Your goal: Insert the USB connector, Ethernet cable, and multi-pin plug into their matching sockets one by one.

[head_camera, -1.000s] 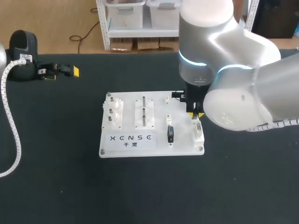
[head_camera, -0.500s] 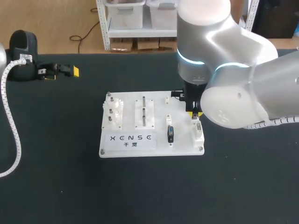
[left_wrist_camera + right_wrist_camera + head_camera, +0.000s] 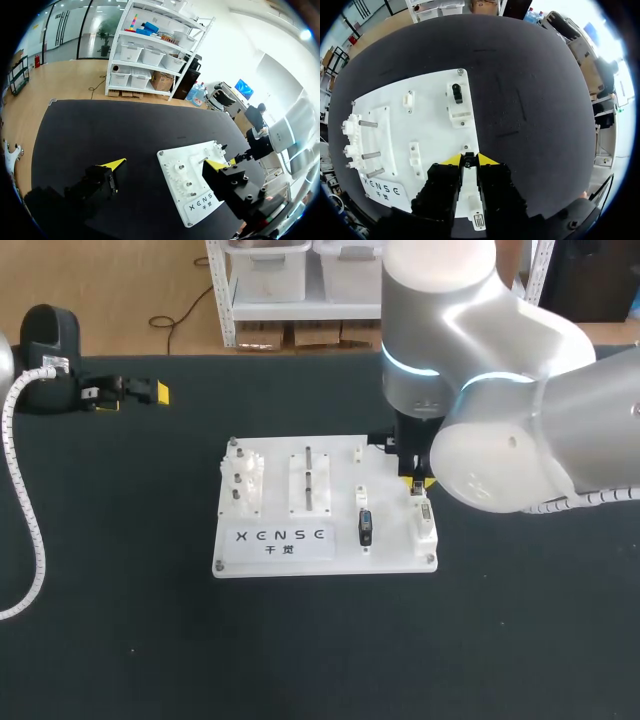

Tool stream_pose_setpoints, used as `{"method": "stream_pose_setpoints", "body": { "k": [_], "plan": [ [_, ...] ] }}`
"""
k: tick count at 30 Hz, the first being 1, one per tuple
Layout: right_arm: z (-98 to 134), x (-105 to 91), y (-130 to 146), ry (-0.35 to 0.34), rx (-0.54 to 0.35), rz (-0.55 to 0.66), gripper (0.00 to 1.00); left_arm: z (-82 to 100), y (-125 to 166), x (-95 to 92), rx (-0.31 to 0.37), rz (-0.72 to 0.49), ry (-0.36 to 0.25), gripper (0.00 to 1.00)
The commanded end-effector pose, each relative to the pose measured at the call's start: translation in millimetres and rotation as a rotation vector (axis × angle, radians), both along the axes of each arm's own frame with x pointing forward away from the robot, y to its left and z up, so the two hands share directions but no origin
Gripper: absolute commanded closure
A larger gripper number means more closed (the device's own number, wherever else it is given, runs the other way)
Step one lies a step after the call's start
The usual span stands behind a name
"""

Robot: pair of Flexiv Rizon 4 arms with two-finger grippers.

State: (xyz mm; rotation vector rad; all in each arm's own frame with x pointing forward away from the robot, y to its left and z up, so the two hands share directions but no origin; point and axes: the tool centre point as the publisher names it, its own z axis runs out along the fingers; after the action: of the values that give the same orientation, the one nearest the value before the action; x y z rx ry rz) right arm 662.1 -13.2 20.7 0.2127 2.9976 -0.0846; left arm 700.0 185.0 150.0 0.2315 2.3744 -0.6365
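A white board (image 3: 390,552) lies mid-table. My right gripper (image 3: 418,482) hangs over its right side, shut on a small dark-tipped plug (image 3: 468,161) between the yellow tips; I cannot tell which kind. Under the right gripper (image 3: 469,159) runs a white block with a multi-pin socket (image 3: 478,220), also seen from above (image 3: 423,510). A black connector (image 3: 365,527) stands upright in a white holder left of that block. Ahead of the fingers a white block holds a black plug (image 3: 456,92). My left gripper (image 3: 135,392) rests open at the far left, well away from the board (image 3: 175,161).
The board's left part carries a white gear fixture (image 3: 243,480) and a plate with metal pegs (image 3: 309,480). A white corrugated cable (image 3: 25,540) of my left arm curves along the table's left side. Dark tabletop surrounds the board.
My right arm has shifted very slightly to the left above the board; its gripper stays over the same spot. The left arm has not moved.
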Motion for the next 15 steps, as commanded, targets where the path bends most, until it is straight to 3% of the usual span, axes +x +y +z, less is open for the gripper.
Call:
{"method": "stream_pose_setpoints", "body": {
  "k": [1,15],
  "plan": [
    [-5.1,-2.0,0.2,0.004,0.000,0.003,1.00,0.0,0.0,0.0,0.000,0.000,0.000,0.00],
    [-1.8,-8.6,-4.8,0.011,-0.001,-0.003,1.00,0.0,0.0,0.0,0.000,0.000,0.000,0.00]
  ]
}}
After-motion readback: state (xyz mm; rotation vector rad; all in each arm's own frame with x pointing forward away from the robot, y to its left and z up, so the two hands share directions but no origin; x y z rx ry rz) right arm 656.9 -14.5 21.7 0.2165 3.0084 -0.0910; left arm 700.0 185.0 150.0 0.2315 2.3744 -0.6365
